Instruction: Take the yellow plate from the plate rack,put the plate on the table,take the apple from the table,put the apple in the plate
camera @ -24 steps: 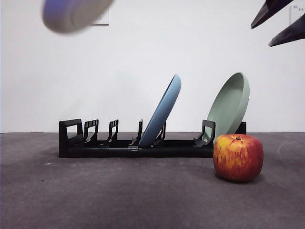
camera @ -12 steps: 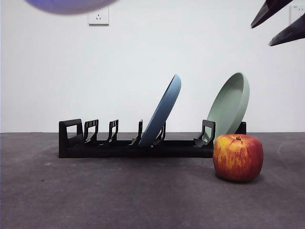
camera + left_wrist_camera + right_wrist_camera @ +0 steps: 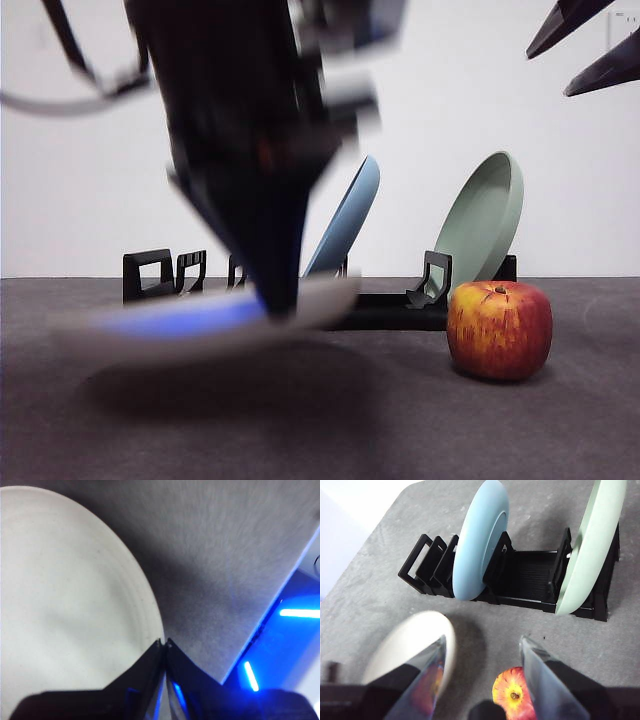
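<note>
Yellow plate [image 3: 200, 320] blurred, in left gripper [image 3: 164, 642]

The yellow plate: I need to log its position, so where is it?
In the front view the yellow plate hangs low over the table, clamped by the left gripper, before the plate rack, apple alongside.

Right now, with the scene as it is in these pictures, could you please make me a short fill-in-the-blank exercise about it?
1. The left gripper is shut on the rim of the ______ plate.
2. The plate rack holds the blue plate and the ______ plate.
3. The apple rests on the ______.
4. The jaws of the right gripper are ______.

Missing words: yellow; green; table; open
</note>
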`<state>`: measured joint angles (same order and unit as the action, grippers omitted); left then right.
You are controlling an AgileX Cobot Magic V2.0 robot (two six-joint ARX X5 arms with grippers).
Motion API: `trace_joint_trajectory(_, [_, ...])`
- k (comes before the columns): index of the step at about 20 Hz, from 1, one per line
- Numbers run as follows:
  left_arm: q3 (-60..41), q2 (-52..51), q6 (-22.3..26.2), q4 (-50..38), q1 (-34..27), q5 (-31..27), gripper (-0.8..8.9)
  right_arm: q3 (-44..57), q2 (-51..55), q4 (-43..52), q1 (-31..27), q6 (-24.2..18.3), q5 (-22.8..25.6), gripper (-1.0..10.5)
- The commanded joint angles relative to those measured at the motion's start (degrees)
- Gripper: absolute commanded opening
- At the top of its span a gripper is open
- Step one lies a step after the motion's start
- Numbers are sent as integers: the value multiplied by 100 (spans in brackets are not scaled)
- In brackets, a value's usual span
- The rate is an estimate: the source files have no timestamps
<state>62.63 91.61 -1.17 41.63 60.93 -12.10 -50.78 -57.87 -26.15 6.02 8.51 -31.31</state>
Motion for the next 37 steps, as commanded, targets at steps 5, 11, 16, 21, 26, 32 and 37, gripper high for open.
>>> trace_joint_trajectory(5, [-59,778,-13,-509,55,37,-9,-28,17,17,4,-46,15,252])
trace_joint_trajectory(11, [-52,671,-61,-382,44,11,278,-44,17,15,7,-48,13,356])
trace_joint_trajectory(16, [24,-435,-190,-927,48,9,307,-463,-28,-588,334,-428,625,444])
trace_joint_trajectory(21, [46,-2347,-162,-1727,42,-800,306,-1150,-413,-1576,1475,-721,2258,445])
trace_joint_trajectory(26, [46,-4092,168,-2114,-26,-2015,306,-1281,-1373,-1799,2356,-713,2745,445])
trace_joint_trajectory(32, [46,-5307,297,-1878,-33,-3029,306,-1281,-2767,-1858,2562,-695,3038,444])
trace_joint_trajectory(37, [46,-5556,291,-1574,-28,-3298,306,-1279,-3611,-1803,2549,-693,3042,442])
